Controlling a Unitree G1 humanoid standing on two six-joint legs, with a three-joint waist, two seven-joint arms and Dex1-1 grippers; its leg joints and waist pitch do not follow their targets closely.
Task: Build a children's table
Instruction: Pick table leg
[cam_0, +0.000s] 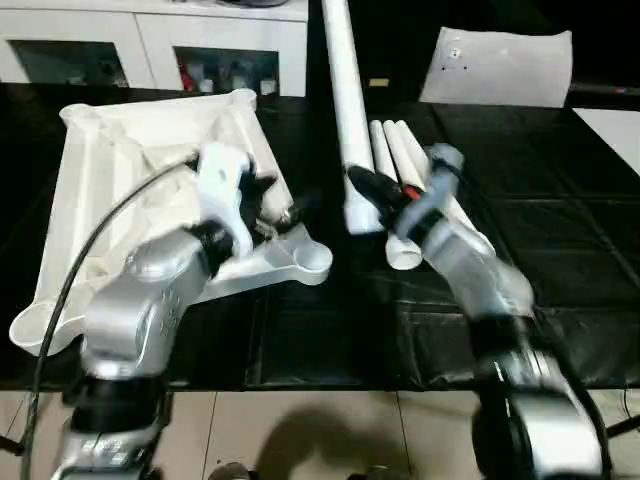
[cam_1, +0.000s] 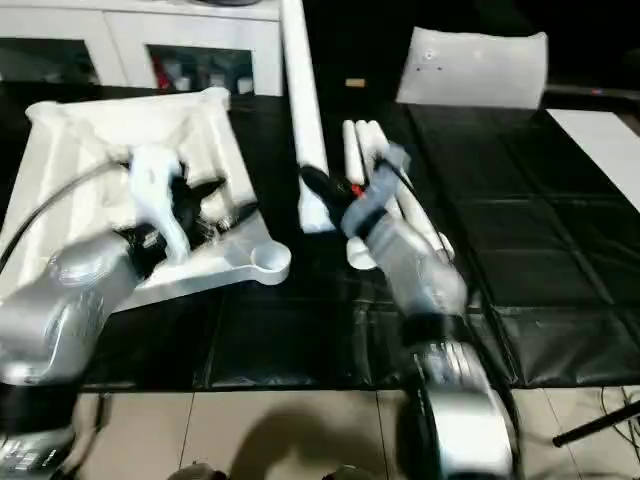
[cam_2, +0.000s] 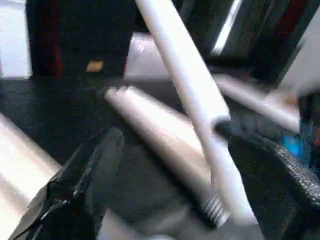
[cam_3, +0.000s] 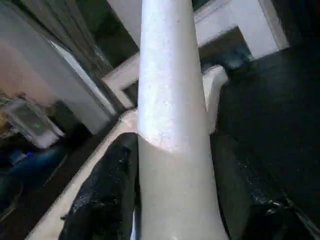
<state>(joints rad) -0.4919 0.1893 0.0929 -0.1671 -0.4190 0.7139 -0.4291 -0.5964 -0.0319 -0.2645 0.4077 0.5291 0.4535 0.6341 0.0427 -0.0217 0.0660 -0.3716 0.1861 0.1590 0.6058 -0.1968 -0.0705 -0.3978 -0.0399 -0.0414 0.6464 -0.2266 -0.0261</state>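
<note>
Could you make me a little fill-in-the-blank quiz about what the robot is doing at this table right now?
1. The robot's right hand is closed around one long white ____.
2. The tabletop lies with its ribbed ____ facing up.
3. Besides the held one, ____ more tube legs lie together on the black surface.
4. The left hand hovers over the tabletop with its fingers ____.

Missing words: tube leg; underside; three; open

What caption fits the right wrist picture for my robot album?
The right claw grips a white tube leg, with the tabletop behind.
</note>
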